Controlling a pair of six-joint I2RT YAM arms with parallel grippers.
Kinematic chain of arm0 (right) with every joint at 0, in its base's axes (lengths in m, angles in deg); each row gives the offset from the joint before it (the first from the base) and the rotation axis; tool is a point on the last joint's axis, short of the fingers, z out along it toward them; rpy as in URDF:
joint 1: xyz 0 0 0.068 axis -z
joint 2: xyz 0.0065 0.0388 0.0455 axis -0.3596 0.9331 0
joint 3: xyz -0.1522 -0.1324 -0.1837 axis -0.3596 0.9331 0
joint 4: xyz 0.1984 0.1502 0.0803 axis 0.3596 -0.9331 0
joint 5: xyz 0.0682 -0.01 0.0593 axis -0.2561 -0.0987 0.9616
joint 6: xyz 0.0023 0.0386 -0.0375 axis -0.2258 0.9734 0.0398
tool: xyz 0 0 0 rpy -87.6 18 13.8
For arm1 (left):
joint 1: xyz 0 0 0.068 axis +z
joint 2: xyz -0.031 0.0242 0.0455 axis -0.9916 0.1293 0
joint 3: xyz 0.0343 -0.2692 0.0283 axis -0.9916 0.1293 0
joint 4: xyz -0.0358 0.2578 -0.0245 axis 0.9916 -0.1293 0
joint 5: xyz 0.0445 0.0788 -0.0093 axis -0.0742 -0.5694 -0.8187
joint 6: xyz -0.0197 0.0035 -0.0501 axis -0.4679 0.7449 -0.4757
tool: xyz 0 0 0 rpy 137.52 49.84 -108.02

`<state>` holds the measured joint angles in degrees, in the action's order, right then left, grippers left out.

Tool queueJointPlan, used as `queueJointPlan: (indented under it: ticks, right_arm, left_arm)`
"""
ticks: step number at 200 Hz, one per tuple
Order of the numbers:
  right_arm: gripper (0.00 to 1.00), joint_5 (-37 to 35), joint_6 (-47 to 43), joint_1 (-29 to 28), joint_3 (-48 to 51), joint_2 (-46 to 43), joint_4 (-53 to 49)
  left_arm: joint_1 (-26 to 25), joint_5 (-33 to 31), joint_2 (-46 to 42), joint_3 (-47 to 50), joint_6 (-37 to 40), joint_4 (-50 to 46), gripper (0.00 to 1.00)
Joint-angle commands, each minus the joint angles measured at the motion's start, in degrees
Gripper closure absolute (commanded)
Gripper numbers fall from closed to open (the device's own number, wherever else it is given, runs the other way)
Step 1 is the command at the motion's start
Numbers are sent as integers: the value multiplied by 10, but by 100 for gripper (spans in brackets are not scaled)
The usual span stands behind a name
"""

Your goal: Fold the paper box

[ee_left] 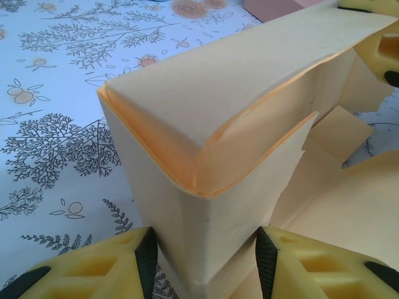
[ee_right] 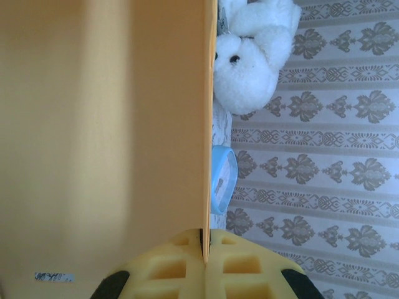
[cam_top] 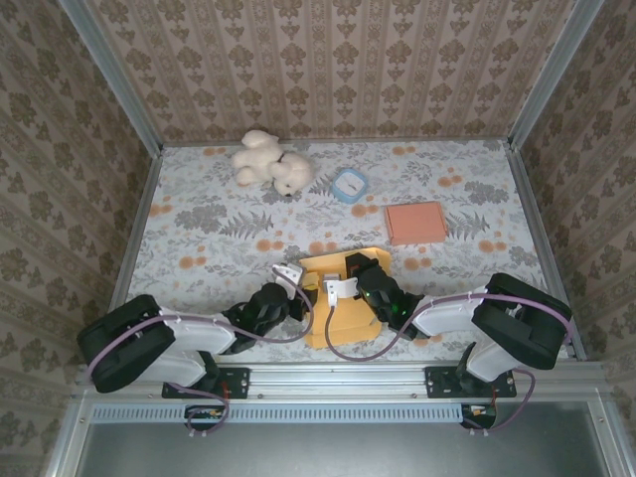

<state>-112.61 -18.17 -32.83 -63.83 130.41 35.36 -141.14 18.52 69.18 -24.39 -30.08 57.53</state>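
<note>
The yellow paper box (cam_top: 346, 320) lies partly folded at the near middle of the flowered table, between the two arms. In the left wrist view one raised corner of the box (ee_left: 206, 112) stands upright. My left gripper (ee_left: 206, 261) straddles that corner low down, with a black pad touching each wall. That same left gripper (cam_top: 298, 290) sits at the box's left side. My right gripper (ee_right: 204, 246) is shut on the thin edge of an upright panel of the box (ee_right: 106, 124). Seen from above, the right gripper (cam_top: 334, 290) reaches in from the right.
A white plush toy (cam_top: 270, 162) lies at the back of the table, with a small round blue clock (cam_top: 349, 185) beside it. A flat salmon box (cam_top: 415, 222) rests at the right. Patterned walls close in the table on three sides.
</note>
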Motion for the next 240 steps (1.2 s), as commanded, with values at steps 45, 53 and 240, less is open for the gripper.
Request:
queueJointPlan:
  ticks: [45, 53, 240]
  right_arm:
    - [100, 20, 38, -20, 7, 15, -4]
    - [100, 19, 40, -21, 7, 17, -1]
    - [100, -55, 129, -33, -5, 27, 0]
  left_arm:
    - [-22, -98, 60, -34, 9, 59, 51]
    - [-22, -114, 74, -38, 9, 67, 50]
    - [-23, -356, 148, -67, -104, -4, 74]
